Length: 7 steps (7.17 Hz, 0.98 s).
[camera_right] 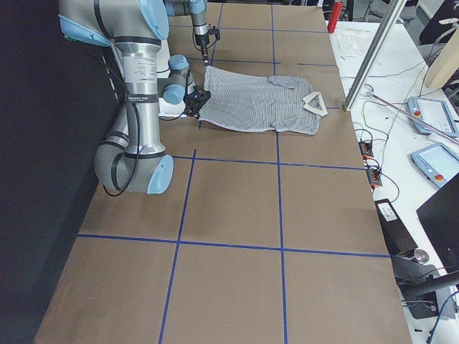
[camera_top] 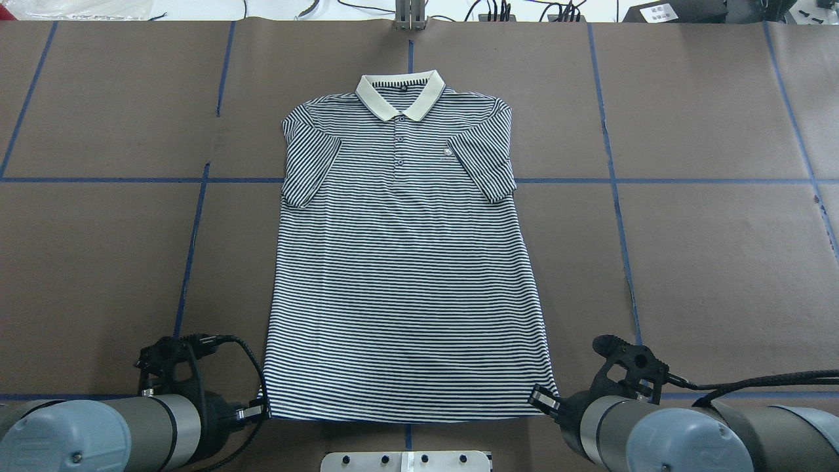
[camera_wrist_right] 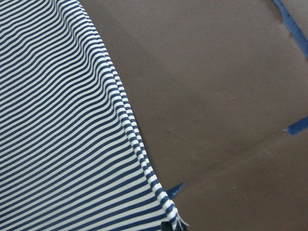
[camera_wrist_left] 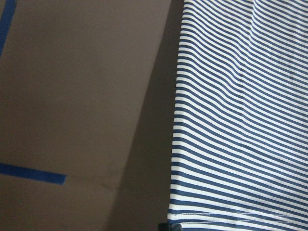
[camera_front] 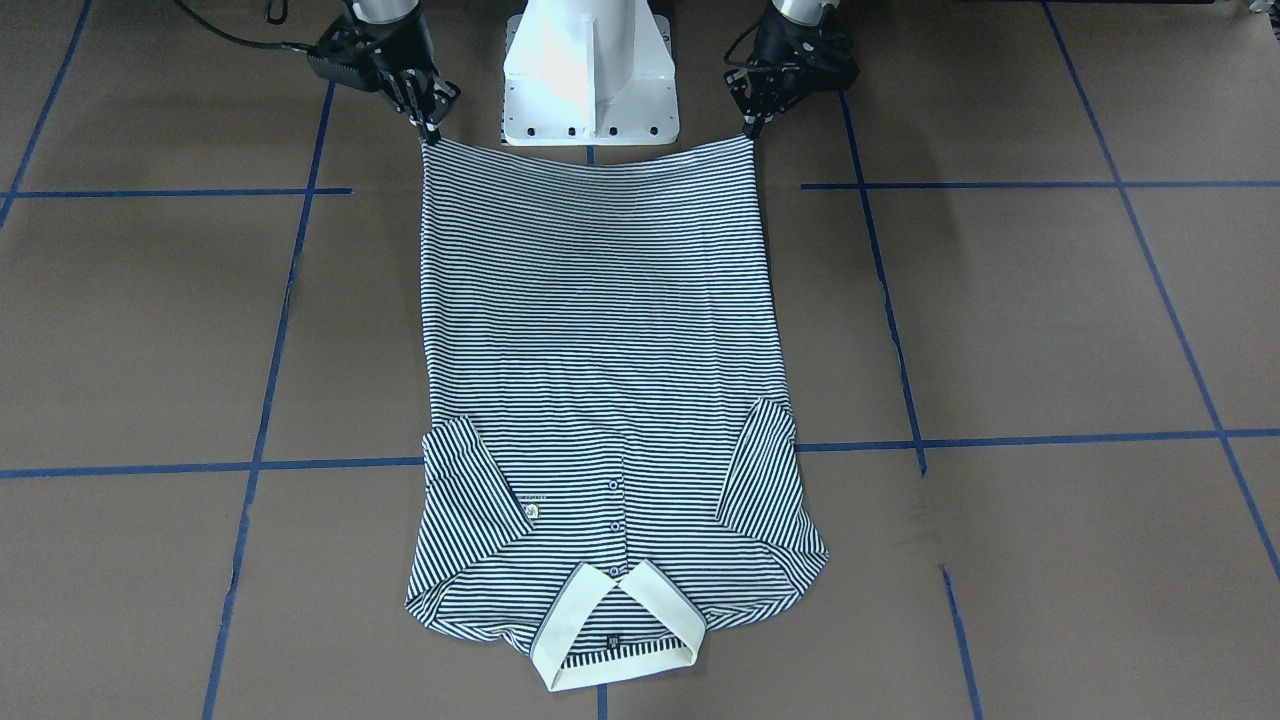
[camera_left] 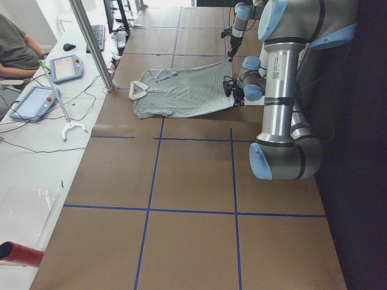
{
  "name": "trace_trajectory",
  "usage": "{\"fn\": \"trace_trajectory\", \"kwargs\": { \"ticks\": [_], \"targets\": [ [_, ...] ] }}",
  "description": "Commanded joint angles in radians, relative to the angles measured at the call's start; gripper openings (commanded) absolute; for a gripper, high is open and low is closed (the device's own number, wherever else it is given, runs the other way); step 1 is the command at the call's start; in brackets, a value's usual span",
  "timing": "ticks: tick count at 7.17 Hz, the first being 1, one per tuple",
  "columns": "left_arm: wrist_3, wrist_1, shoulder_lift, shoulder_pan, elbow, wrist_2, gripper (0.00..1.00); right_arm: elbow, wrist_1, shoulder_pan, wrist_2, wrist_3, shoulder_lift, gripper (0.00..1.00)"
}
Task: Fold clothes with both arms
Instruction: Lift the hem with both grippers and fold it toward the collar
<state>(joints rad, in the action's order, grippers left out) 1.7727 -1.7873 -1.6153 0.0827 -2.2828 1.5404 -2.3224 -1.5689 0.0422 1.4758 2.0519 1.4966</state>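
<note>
One navy-and-white striped polo shirt (camera_top: 403,262) lies spread on the brown table (camera_top: 688,262), its hem end lifted, cream collar (camera_top: 400,95) at 12 o'clock.
The black two-finger left gripper (camera_top: 259,410) pinches its 7 o'clock hem corner and the matching right gripper (camera_top: 541,396) the 5 o'clock one; best raised evenly, hem taut, toward the collar.

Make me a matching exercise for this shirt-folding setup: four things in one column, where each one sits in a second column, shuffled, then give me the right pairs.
Column one:
1. cream collar of the navy-and-white striped polo shirt
2. left black two-finger gripper
3. right black two-finger gripper
4. white metal pedestal base

Column two:
A. at the hem corner on the overhead view's right
B. behind the hem's middle, between the arms
C. at the shirt's end far from the robot
D. at the hem corner on the overhead view's left

Pairs: 1-C, 2-D, 3-A, 4-B.
</note>
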Motion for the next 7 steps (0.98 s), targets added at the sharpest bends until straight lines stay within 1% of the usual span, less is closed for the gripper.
{"fn": "trace_trajectory", "kwargs": {
  "ticks": [1,2,3,4,5,6,7],
  "targets": [
    [0.080,0.006,0.009,-0.023,-0.059,0.030,0.00,-0.078,-0.059,-0.035,0.001,0.027,0.020,0.00],
    [0.100,0.006,-0.006,-0.021,-0.057,0.038,0.00,-0.089,-0.059,0.003,-0.011,0.027,0.010,0.00],
    [0.078,0.008,-0.021,0.029,-0.049,0.049,0.00,-0.081,-0.057,0.063,-0.017,0.019,-0.005,0.00],
    [0.017,0.017,-0.059,0.113,-0.037,0.049,0.00,-0.062,-0.059,0.146,-0.012,-0.010,-0.041,0.00],
    [-0.084,0.054,-0.108,0.212,-0.003,0.050,0.00,-0.020,-0.057,0.230,-0.005,-0.117,-0.093,0.00],
    [-0.193,0.055,-0.186,0.327,0.076,0.053,0.00,0.068,-0.059,0.313,0.004,-0.195,-0.180,0.00],
    [-0.263,0.054,-0.257,0.418,0.188,0.055,0.00,0.209,-0.051,0.396,0.032,-0.238,-0.270,0.00]
  ]
}}
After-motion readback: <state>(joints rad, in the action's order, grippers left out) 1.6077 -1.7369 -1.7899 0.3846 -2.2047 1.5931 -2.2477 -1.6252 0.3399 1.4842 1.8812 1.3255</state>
